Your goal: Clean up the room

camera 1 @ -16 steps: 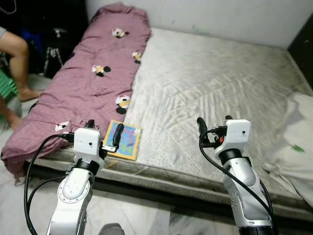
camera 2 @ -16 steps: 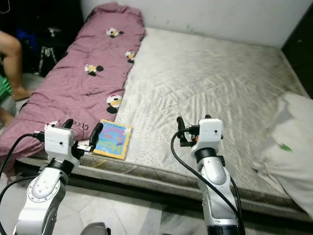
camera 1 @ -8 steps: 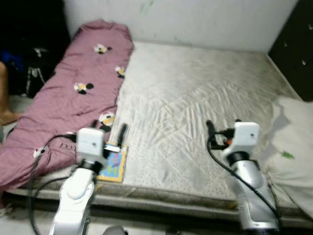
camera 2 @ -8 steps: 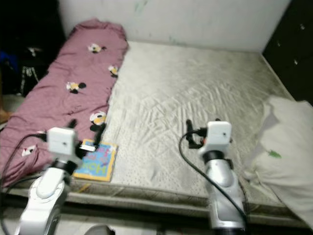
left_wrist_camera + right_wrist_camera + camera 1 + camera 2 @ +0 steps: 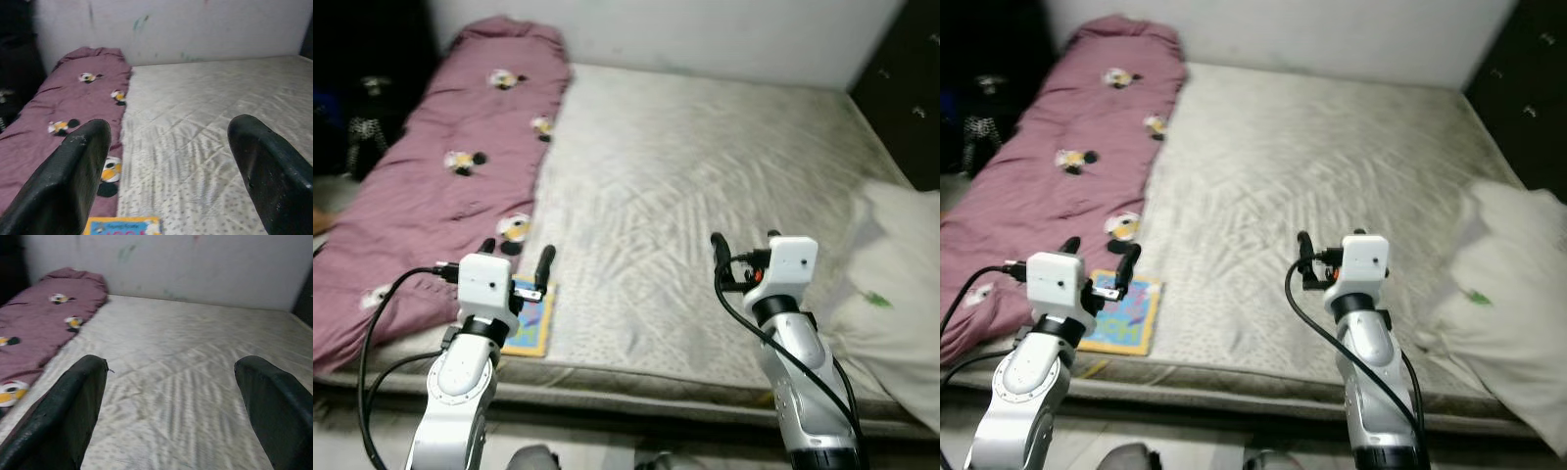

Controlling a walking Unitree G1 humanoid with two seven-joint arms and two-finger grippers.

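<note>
**A:** What lies before the robot?

**B:** A wide bed with a pale, wrinkled, dotted mattress (image 5: 705, 166), set against a whitish wall (image 5: 195, 29). Along the bed's left side stretches a mauve quilted blanket printed with cartoon mouse figures (image 5: 440, 176). At the right edge sits a rumpled white pillow with a small green mark (image 5: 891, 294).

**A:** And the thing to be tidied?

**B:** A thin, flat, colourful picture book with a yellow border and blue cover (image 5: 1121, 315) lies near the front edge of the mattress, just beside the blanket's hem. In the left wrist view its top edge (image 5: 122, 226) peeks up between the two fingers, lower than both.

**A:** Where is the left gripper (image 5: 517, 257)?

**B:** Raised above the front left part of the bed, hovering over the book and apart from it. Its fingers (image 5: 73, 181) are spread wide, released, grasping nothing.

**A:** The right gripper (image 5: 742, 241)?

**B:** Held up over the front middle of the mattress, well apart from the book and short of the pillow. Its fingers (image 5: 73, 416) are likewise spread and released, with bare mattress between them.

**A:** Anything else around?

**B:** A dark cabinet (image 5: 911, 108) stands at the far right corner, and dark, blurred clutter (image 5: 362, 108) sits left of the bed; I cannot tell what it is.
</note>
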